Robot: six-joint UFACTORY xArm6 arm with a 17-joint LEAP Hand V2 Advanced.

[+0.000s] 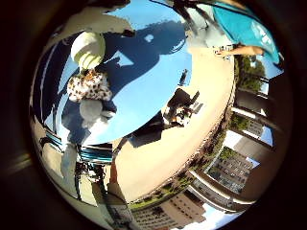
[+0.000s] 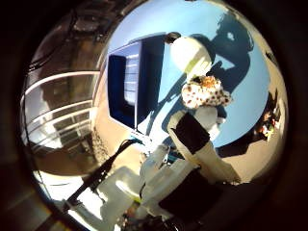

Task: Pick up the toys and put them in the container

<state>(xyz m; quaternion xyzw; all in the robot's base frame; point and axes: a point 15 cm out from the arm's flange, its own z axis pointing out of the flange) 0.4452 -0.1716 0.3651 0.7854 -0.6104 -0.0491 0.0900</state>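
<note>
Looking out from our hand [image 2: 192, 144], we see the spotted toy [image 2: 204, 92] on the blue desk [image 2: 250, 82] beside its fingers, which hold nothing, near the blue container [image 2: 124, 86].

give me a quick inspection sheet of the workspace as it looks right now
surface: round blue table, in sun with hard shadows across it.
job's things: spotted plush toy and a pale yellow-white ball-like toy beside it, both on the blue table; dark blue container beside them on the same table, inside mostly in shadow.
clutter: small dark object near the table's edge, too small to identify.
robot hand: robot hand with white and black fingers reaching toward the plush toy; grasp cannot be judged.
cables: left out.
surroundings: outdoor tan paved terrace, buildings and trees beyond; railing on the container's side.
</note>
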